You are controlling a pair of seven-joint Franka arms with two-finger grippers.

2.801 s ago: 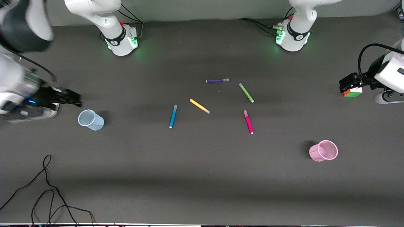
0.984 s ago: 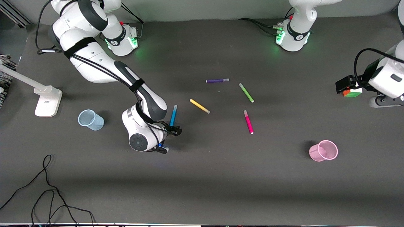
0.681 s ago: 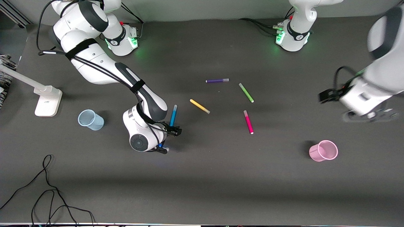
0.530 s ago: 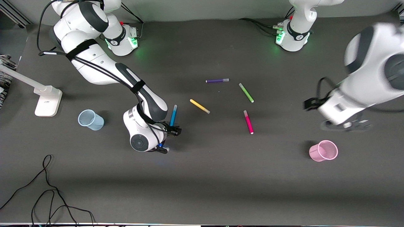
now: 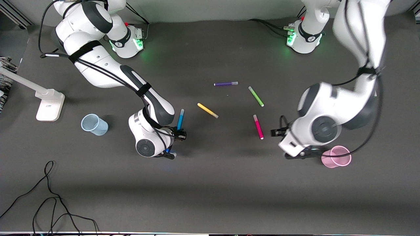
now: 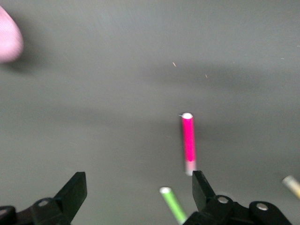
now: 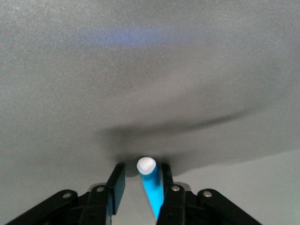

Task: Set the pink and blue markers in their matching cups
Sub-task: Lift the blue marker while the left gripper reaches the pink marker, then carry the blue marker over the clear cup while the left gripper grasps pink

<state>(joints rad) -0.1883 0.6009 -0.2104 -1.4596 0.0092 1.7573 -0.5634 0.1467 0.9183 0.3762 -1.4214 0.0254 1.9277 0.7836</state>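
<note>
The blue marker (image 5: 179, 118) lies on the table, and my right gripper (image 5: 179, 134) is down over its end nearer the front camera. In the right wrist view the blue marker (image 7: 151, 190) stands between the fingers of that gripper (image 7: 141, 172); one pad touches it and a small gap remains at the other. The pink marker (image 5: 258, 127) lies on the table, apart from any gripper. My left gripper (image 5: 277, 132) hangs open and empty beside it, between the marker and the pink cup (image 5: 338, 156). In the left wrist view the pink marker (image 6: 188, 140) is just past one fingertip (image 6: 200, 185). The blue cup (image 5: 94, 124) stands toward the right arm's end.
A purple pen (image 5: 225, 84), a green pen (image 5: 256, 96) and a yellow pen (image 5: 207, 110) lie farther from the front camera than the two markers. A white stand base (image 5: 49, 105) sits near the blue cup. A black cable (image 5: 49, 196) lies near the front edge.
My left arm has swung in from its end of the table to beside the pink marker. My right gripper's fingers have narrowed round the blue marker, which has not moved.
</note>
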